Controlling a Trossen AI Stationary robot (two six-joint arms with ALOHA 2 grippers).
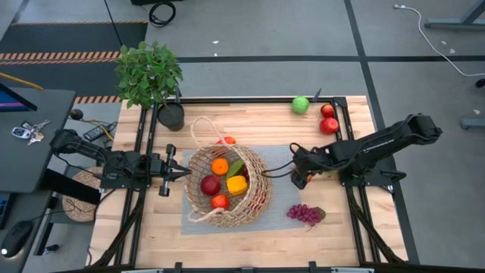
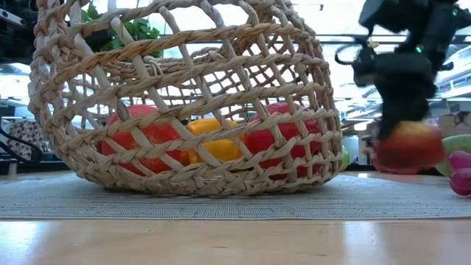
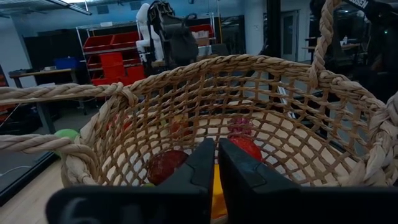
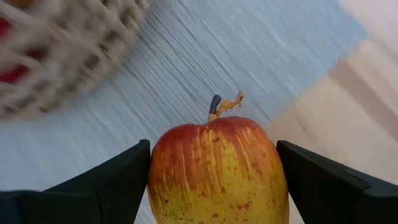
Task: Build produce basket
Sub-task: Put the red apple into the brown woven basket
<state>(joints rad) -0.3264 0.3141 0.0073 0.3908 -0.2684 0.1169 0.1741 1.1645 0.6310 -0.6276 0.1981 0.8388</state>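
1. The wicker basket (image 1: 227,186) sits mid-table on a grey mat (image 1: 276,216), tipped so its mouth shows from above. Inside there's already an orange (image 1: 220,167), a red apple (image 1: 211,185), a yellow piece (image 1: 237,184) and a small red one near the front rim.
2. The right gripper (image 4: 214,171) is clamped on a red-yellow apple (image 4: 217,168), stem up, one finger on each side. It hangs over the mat just right of the basket.
3. So the key thing: the basket lies to the left of that held apple, close by, and the right arm is the one carrying. My guess is the next move is a short carry leftward over the rim.
4. The left gripper (image 1: 176,173) is at the basket's left edge, fingers together, poking at the rim.
5. Still out: purple grapes (image 1: 305,214) near right, a green apple (image 1: 301,105) and two red apples (image 1: 328,119) far right.
6. A potted plant (image 1: 149,74) sits at the far left.
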